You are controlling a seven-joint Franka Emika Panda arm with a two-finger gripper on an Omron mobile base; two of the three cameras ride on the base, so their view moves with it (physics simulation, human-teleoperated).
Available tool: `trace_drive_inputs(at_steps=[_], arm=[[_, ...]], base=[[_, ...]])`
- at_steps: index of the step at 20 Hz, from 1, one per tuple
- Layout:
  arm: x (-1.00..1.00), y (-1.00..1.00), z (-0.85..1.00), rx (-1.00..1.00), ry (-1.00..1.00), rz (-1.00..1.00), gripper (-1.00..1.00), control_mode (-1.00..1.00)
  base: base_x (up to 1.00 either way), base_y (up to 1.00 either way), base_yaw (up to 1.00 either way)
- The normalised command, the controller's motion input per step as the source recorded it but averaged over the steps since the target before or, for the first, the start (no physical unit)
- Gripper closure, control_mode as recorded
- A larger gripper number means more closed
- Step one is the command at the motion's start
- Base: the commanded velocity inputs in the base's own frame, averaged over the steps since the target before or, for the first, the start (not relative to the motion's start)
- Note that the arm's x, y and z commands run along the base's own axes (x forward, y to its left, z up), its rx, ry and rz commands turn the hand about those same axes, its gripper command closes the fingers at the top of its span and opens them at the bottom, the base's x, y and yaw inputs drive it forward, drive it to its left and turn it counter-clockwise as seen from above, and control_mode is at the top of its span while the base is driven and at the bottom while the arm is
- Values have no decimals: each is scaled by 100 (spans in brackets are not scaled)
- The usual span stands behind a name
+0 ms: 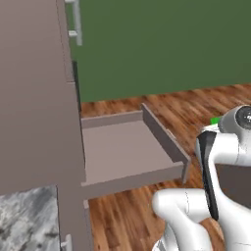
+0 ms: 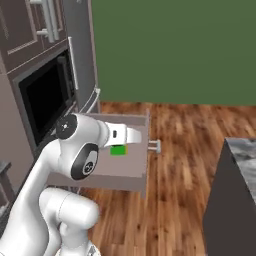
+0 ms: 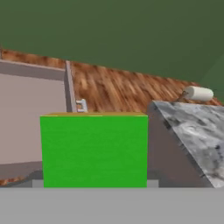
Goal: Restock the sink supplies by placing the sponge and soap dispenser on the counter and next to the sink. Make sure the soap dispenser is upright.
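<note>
The sponge (image 3: pixel 94 151) is a green block with a thin yellow top layer, and it sits close in front of the hand camera, hiding the fingertips. In the right base view the sponge (image 2: pixel 118 150) hangs under my gripper (image 2: pixel 121 144), above the open drawer (image 2: pixel 127 172). The gripper is shut on it. A green corner of the sponge (image 1: pixel 214 120) peeks out behind the arm in the left base view. The marbled counter (image 3: pixel 192 127) lies to the right of the sponge in the hand view. The soap dispenser and the sink are out of view.
The drawer (image 1: pixel 122 147) is pulled out over the wood floor, its inside bare, with a silver handle (image 2: pixel 155 146) on its front. A pale cylinder (image 3: pixel 199 92) shows beyond the counter's far edge. A built-in oven (image 2: pixel 45 95) and tall cabinets (image 1: pixel 34 98) stand at left.
</note>
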Motion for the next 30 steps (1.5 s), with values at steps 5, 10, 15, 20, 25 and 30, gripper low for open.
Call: trace_drive_inputs(at_steps=[5,10,15,20,25,30], arm=[[0,0,0,0,0,0,100,100],[0,0,0,0,0,0,100,100],[0,0,0,0,0,0,100,100],[0,0,0,0,0,0,100,100],[0,0,0,0,0,0,100,100],[0,0,0,0,0,0,100,100]], base=[[-41,-8,-69],[-26,-18,-77],[-24,-11,-82],[-24,-9,-83],[-22,-8,-83],[-16,-10,-82]])
